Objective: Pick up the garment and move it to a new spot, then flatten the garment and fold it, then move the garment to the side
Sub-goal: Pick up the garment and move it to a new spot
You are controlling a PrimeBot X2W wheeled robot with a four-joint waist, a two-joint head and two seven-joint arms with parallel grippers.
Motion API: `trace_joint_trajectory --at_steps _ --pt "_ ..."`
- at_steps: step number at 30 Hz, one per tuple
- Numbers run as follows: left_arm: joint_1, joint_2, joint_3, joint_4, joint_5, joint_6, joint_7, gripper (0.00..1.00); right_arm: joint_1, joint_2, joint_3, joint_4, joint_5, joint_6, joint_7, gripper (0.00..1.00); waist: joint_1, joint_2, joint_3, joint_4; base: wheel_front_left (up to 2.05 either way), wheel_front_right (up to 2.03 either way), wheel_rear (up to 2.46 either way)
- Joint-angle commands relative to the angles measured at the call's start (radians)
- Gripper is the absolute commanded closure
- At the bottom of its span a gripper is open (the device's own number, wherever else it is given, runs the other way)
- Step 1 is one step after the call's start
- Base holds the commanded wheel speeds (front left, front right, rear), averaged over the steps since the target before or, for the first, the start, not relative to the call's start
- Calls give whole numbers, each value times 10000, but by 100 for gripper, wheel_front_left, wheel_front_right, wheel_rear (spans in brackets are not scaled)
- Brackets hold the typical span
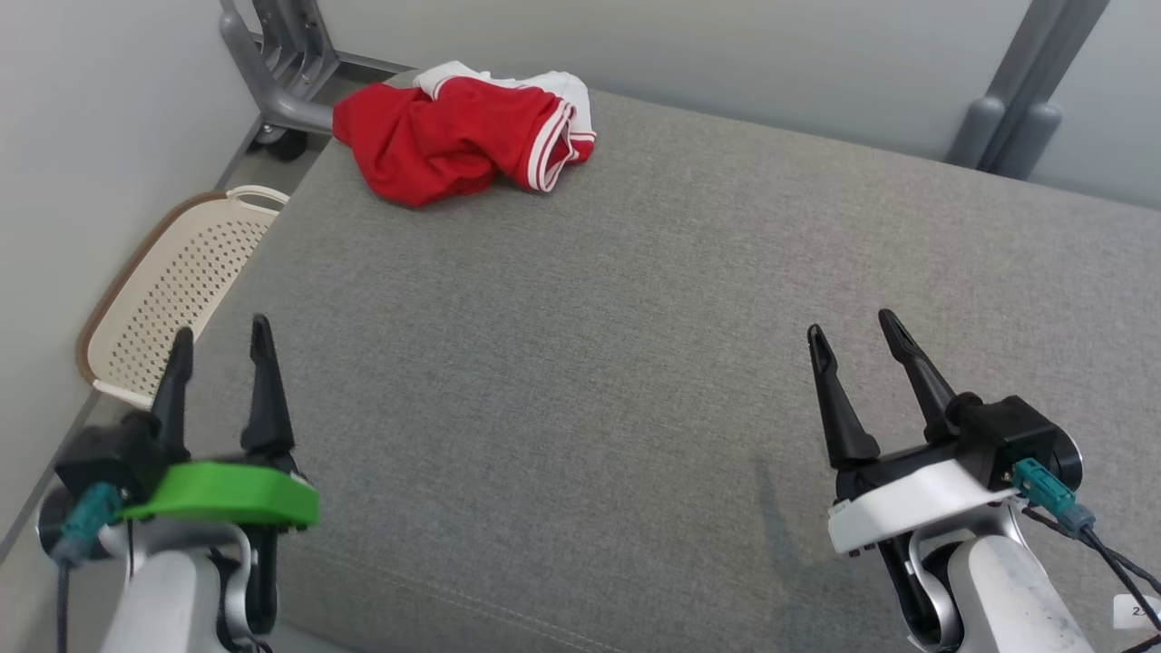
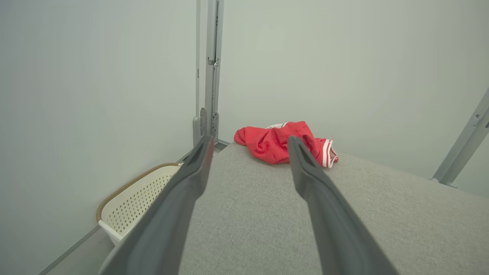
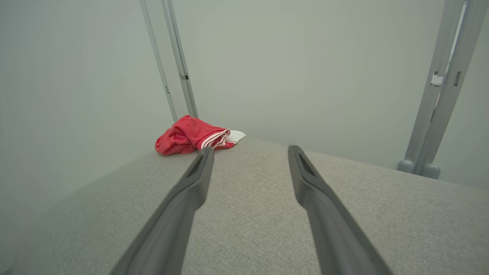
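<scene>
Currently, a crumpled red garment with white striped trim (image 1: 444,145) is seen lying at the far left corner of a broad grey fabric-covered surface (image 1: 590,317), well apart from both claws. The left claw (image 1: 222,328), carried on a bright green mount, is held above the near left part of the surface with its two long dark fingers spread apart and nothing between them. The right claw (image 1: 852,323), carried on a white mount, is held above the near right part, likewise released and empty. In the left wrist view, the garment (image 2: 263,147) is framed partly between the parted fingers of the left claw (image 2: 250,138); in the right wrist view it (image 3: 183,137) is seen up and to the left of the right claw (image 3: 250,148). A cream perforated plastic basket with a brown rim (image 1: 172,281) is seen beside the left edge of the surface, against the pale wall.
</scene>
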Motion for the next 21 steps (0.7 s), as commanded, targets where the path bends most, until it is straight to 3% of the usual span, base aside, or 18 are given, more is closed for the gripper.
trace_joint_trajectory --at_steps 1,9,21 --pt "-372 122 61 -41 -69 -42 103 0 -137 -47 -19 -111 -85 -3 46 0 0 0 487 -456 0 0 0" --pt "-3212 1109 250 382 -66 -353 1222 0 -872 -49 -137 -934 -653 -3 409 0 0 0 1942 -1419 0 0 0" --pt "-7209 2223 -24 2670 238 -590 3033 0 -1929 -46 211 -1678 -1062 -3 758 0 0 0 3939 -2795 0 0 0"
